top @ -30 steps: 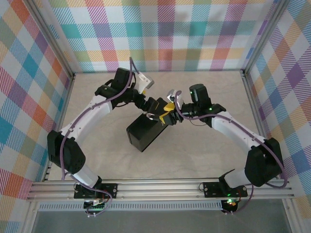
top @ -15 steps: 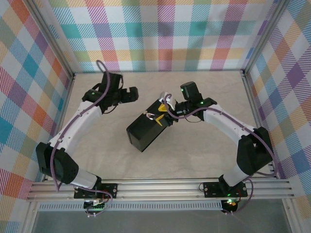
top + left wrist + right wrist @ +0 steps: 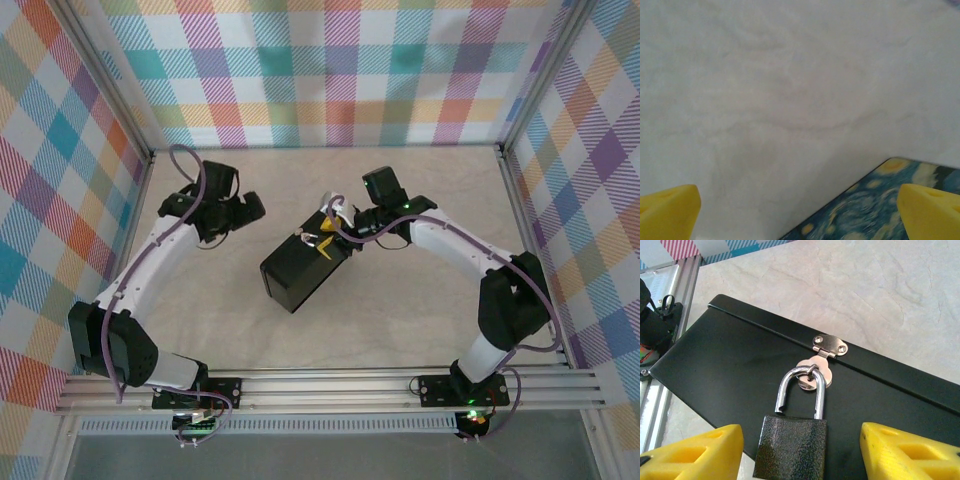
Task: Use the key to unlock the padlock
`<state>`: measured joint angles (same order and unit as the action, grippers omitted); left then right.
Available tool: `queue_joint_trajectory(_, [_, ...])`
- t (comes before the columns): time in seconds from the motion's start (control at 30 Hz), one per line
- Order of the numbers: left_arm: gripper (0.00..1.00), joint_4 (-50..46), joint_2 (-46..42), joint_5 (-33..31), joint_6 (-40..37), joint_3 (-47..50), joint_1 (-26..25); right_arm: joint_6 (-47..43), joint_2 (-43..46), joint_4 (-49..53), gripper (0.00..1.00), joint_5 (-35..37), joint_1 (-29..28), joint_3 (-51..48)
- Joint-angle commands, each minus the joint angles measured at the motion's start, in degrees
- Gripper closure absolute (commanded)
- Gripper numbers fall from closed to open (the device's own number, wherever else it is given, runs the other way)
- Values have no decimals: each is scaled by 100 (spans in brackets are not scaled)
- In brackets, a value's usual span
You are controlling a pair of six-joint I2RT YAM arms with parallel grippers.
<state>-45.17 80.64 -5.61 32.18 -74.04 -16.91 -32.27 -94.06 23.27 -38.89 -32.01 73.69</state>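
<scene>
Left arm has backed off the tin box (image 3: 300, 270). A second ago we see it crowded in at the latch beside the right arm; now the left end effector (image 3: 245, 208) sits well apart to the left. It is spread fully wide and empty over bare table (image 3: 790, 100), with a painted corner of the box at the edge of its wrist view.

Right end effector (image 3: 801, 440) has stayed at the latch side. Its jaws are partly open astride the padlock (image 3: 791, 447), with a gap on both sides and no grip.

The padlock hangs from the hasp (image 3: 829, 346). One leg of the shackle (image 3: 820, 390) looks free of the body, so we judge it probably unlocked. We cannot make out the key.
</scene>
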Motion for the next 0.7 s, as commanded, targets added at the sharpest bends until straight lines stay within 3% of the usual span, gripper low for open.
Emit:
queue_joint_trajectory(0.0, [0,-379,-371,123,130,256,-145,-269,-121,224,40,98,-102,154])
queue_joint_trajectory(0.3, [0,-457,-618,558,58,331,-383,-418,-77,296,44,601,-257,41])
queue_joint_trajectory(0.57, [0,-414,-510,750,-74,279,-648,-246,-247,486,67,969,-377,155])
queue_joint_trajectory(0.67, [0,-481,-469,738,-123,255,-747,8,-145,485,71,876,-376,179])
